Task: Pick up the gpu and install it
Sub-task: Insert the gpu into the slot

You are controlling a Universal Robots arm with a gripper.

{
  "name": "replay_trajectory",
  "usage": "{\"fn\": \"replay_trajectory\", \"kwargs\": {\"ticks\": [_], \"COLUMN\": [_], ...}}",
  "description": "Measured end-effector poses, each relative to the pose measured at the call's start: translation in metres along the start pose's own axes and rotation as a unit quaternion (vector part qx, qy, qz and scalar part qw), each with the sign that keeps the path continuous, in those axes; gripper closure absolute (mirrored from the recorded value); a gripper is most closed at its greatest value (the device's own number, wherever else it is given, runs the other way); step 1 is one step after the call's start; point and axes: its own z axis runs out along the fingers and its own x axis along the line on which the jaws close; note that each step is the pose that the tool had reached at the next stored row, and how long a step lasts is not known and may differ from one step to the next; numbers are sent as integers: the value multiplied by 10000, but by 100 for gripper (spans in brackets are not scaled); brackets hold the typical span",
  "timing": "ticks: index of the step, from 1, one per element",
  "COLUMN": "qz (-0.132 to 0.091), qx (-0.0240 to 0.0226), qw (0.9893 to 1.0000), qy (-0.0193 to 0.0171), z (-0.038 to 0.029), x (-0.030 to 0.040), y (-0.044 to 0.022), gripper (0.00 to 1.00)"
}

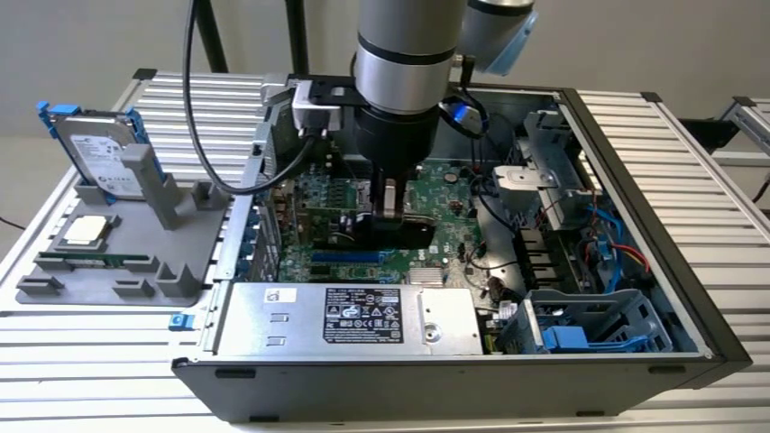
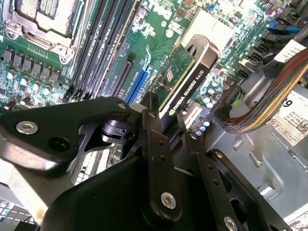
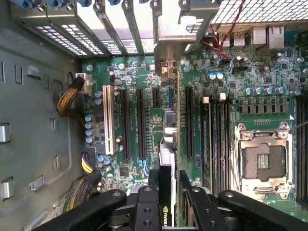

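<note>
A ribbed aluminium worktop (image 1: 673, 153) carries an open dark computer case (image 1: 626, 361). Inside it the arm points straight down, its black tool (image 2: 168, 126) pinching the gpu (image 2: 188, 77), a thin green card with a glossy black shroud, held edge-down just above the green motherboard (image 3: 139, 77) and its long dark slots. On the exterior view's left, a grey holder (image 1: 121, 262) carries a silver, blue-framed hard drive (image 1: 99, 149).

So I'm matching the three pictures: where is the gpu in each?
Exterior view: the gpu hangs under the gripper, above the motherboard.
Second wrist view: gpu edge-on between the fingers.
First wrist view: gpu edge-on above the slots.
Shared landmark: the empty CPU socket.
</note>
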Motion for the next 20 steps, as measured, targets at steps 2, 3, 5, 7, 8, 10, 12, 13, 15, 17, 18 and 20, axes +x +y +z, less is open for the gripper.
{"fn": "replay_trajectory", "kwargs": {"ticks": [2, 3, 5, 7, 8, 10, 12, 13, 15, 17, 18, 20], "qz": [-13, -16, -20, -25, -26, -28, -29, -29, -30, -30, -30, -30], "qx": [1, 1, 1, 0, 1, 0, 1, 1, 1, 0, 0, -5], "qw": [10000, 10000, 10000, 10000, 10000, 10000, 10000, 10000, 10000, 10000, 10000, 10000], "qy": [-1, -1, 0, 1, 0, 0, 0, 0, 0, 1, 2, 1], "z": [11, 18, 30, 42, 50, 64, 79, 86, 97, 100, 100, 101], "x": [1, 1, 3, 4, 4, 5, 3, 2, -2, -3, -2, -3], "y": [15, 25, 39, 60, 73, 99, 122, 133, 150, 154, 154, 154], "gripper": [100, 100, 100, 100, 100, 100, 100, 100, 100, 100, 100, 100]}}
